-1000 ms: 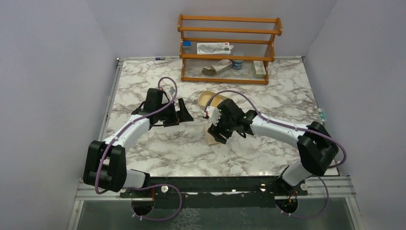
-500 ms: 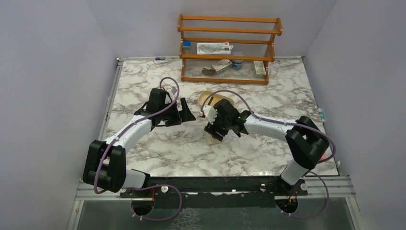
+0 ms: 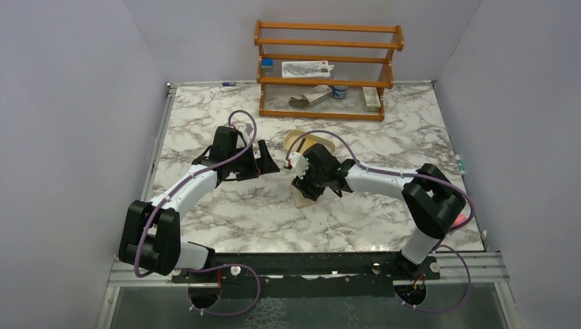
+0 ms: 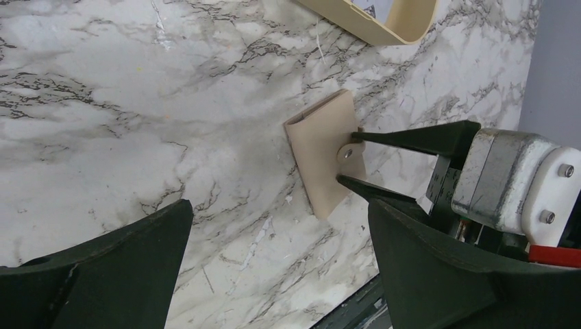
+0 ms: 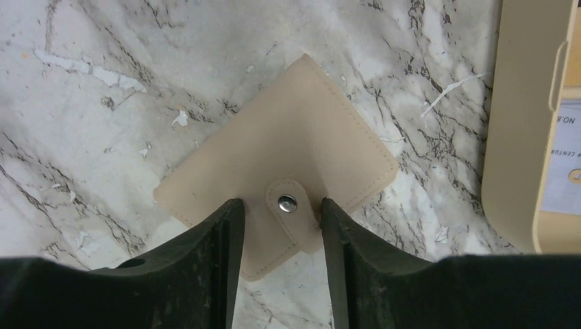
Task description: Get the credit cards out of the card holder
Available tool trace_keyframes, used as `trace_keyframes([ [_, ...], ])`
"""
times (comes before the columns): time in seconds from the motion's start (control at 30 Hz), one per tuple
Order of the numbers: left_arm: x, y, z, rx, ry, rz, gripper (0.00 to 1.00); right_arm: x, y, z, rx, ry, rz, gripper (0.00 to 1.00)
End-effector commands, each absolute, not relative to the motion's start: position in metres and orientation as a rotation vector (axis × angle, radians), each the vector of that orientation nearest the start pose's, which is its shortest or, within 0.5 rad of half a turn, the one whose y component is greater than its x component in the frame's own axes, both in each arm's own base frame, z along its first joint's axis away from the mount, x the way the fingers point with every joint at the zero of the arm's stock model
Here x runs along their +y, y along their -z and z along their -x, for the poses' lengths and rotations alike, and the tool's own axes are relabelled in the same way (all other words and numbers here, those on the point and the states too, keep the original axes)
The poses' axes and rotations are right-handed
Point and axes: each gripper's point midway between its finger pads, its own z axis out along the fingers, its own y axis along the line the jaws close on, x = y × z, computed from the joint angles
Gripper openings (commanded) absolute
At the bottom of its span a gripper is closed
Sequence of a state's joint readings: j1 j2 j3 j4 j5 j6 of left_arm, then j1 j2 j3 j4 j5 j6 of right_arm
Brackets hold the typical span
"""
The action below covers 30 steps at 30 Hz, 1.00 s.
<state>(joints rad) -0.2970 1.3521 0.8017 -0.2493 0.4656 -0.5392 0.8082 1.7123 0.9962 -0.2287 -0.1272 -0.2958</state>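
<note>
**Right gripper straddles the holder's snap tab**

The tan card holder lies closed and flat on the marble table, just beside the oval tan tray. The right gripper is down over the holder's near edge, its jaws partly spread to either side of the snap tab. The left gripper hovers nearby with jaws spread wide, holding nothing.

The card holder is finished in plain pale tan with matching edge stitching; a silver snap is carried on its strap. The worktop is patterned as white marble with grey veining. The tray is coloured cream-yellow. The rack is finished in orange-brown wood.
</note>
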Motion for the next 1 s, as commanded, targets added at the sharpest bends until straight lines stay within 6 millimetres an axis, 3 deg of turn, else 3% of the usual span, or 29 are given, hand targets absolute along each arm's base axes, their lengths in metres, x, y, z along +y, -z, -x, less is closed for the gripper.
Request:
trace_keyframes([
  [0.0, -0.189, -0.107, -0.29, 2.459, 0.913, 0.055, 0.99, 0.285, -0.011, -0.256, 2.221, -0.374, 1.345, 0.43],
  [0.07, -0.19, -0.105, -0.29, 2.463, 0.919, 0.055, 0.99, 0.282, -0.008, -0.253, 2.237, -0.378, 1.332, 0.32],
  [0.1, -0.191, -0.106, -0.29, 2.462, 0.928, 0.057, 0.99, 0.281, -0.006, -0.252, 2.248, -0.376, 1.322, 0.17],
  [0.13, -0.193, -0.107, -0.291, 2.456, 0.943, 0.056, 0.99, 0.28, -0.006, -0.251, 2.254, -0.374, 1.314, 0.09],
  [0.2, -0.199, -0.112, -0.293, 2.436, 0.988, 0.063, 0.99, 0.28, -0.005, -0.251, 2.263, -0.376, 1.293, 0.01],
  [0.4, -0.228, -0.113, -0.289, 2.438, 1.034, 0.021, 0.99, 0.283, -0.014, -0.256, 2.257, -0.39, 1.186, 0.01],
  [0.6, -0.26, -0.099, -0.28, 2.462, 1.041, 0.012, 0.99, 0.293, -0.052, -0.265, 2.167, -0.487, 1.024, 0.01],
  [0.77, -0.268, -0.082, -0.281, 2.49, 1.016, 0.05, 0.98, 0.294, -0.084, -0.268, 2.081, -0.603, 0.941, 0.01],
  [0.97, -0.278, -0.08, -0.288, 2.45, 1.056, 0.042, 0.98, 0.294, -0.115, -0.258, 1.979, -0.795, 0.891, 0.01],
])
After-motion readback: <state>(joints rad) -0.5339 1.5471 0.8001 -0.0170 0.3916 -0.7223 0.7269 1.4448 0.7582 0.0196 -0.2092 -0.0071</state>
